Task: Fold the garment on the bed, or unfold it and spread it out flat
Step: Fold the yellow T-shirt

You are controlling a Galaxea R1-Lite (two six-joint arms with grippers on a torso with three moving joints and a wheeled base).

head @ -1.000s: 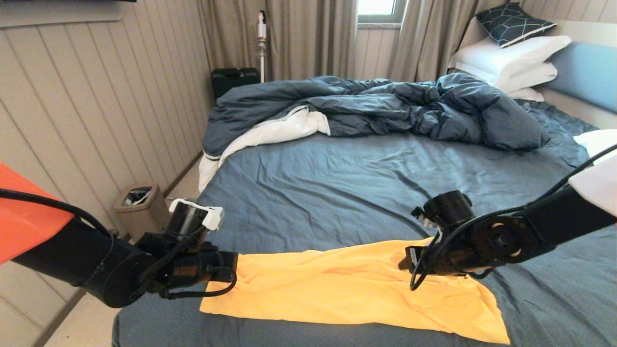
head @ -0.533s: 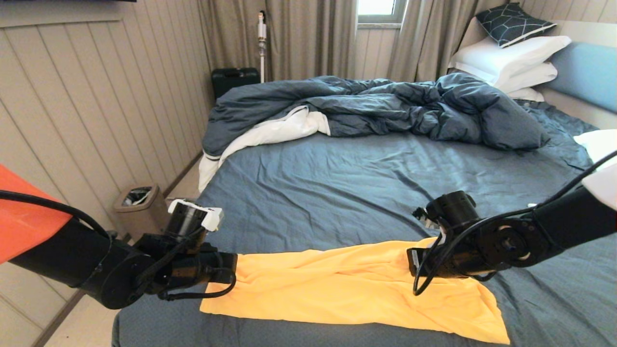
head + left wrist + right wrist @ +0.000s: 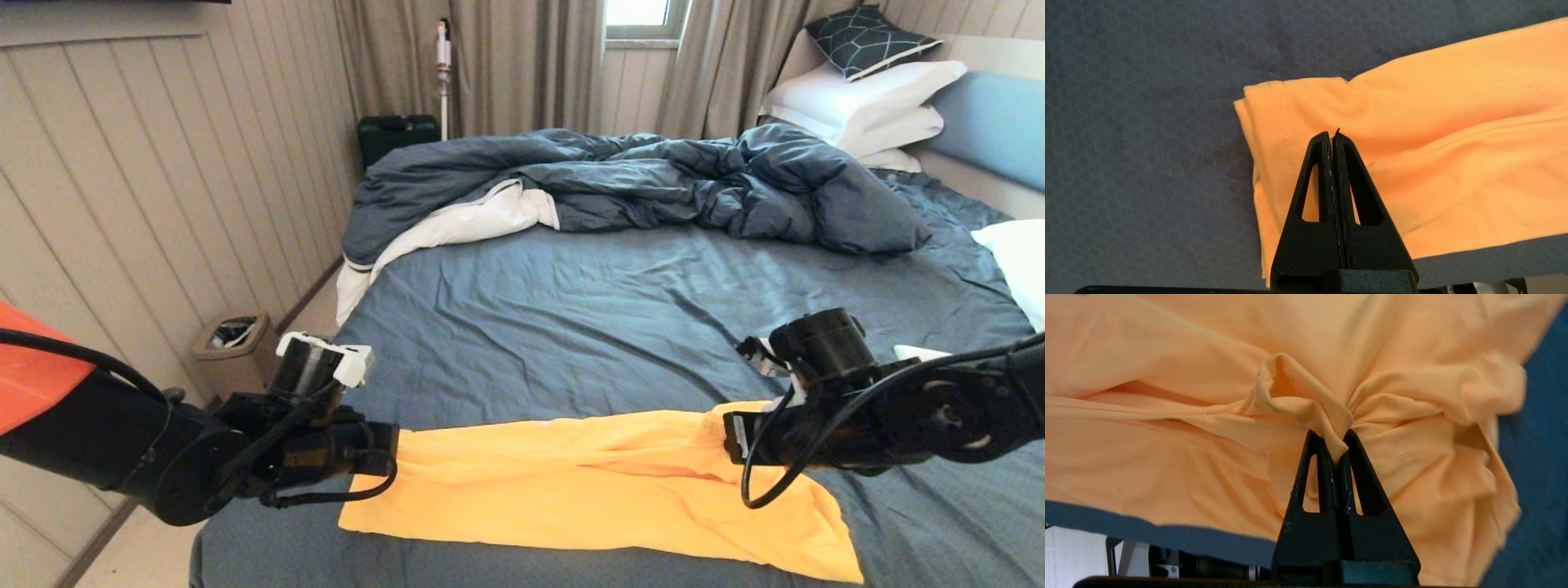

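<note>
I have the garment (image 3: 588,482) stretched along the bed's (image 3: 571,327) near edge. The right gripper (image 3: 1336,447) pinches its bunched fabric for the fold; the left gripper (image 3: 1333,136) is closed at the other end, its hold unclear.

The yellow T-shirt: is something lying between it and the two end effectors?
No. The right end effector is shut on a fold of the yellow T-shirt, and the shut left end effector is at its other end. Nothing visible intervenes.
</note>
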